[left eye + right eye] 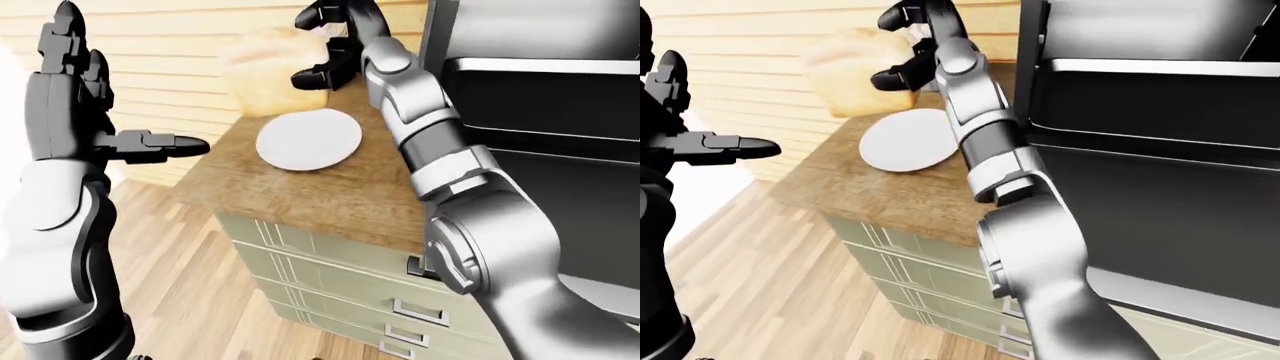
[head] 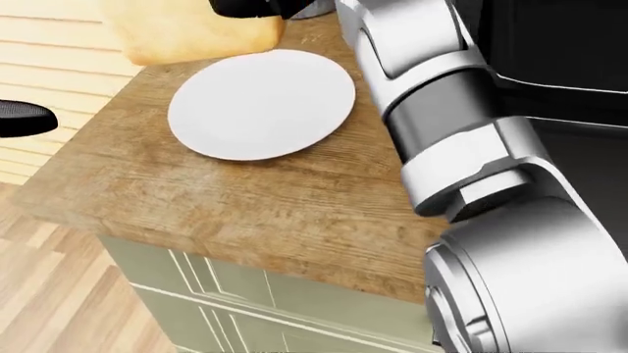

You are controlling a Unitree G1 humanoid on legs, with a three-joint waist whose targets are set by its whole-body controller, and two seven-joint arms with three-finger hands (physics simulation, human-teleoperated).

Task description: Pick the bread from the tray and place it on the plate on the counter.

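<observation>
The bread [image 1: 268, 71], a pale tan loaf, hangs in the air above the counter, just past the top-left edge of the white plate [image 1: 308, 139]. My right hand [image 1: 322, 46] is shut on the loaf's right end, fingers over the top and thumb across its near face. The head view shows the loaf's lower part [image 2: 186, 29] at the top left, next to the plate [image 2: 260, 103]. My left hand [image 1: 95, 97] is open and empty, raised at the left, away from the counter. No tray shows.
The plate lies on a wooden counter [image 1: 330, 199] over pale green drawers [image 1: 330, 262]. A black oven [image 1: 540, 112] stands at the right against the counter. A slatted wood wall is behind, and wood floor [image 1: 180, 285] lies at the lower left.
</observation>
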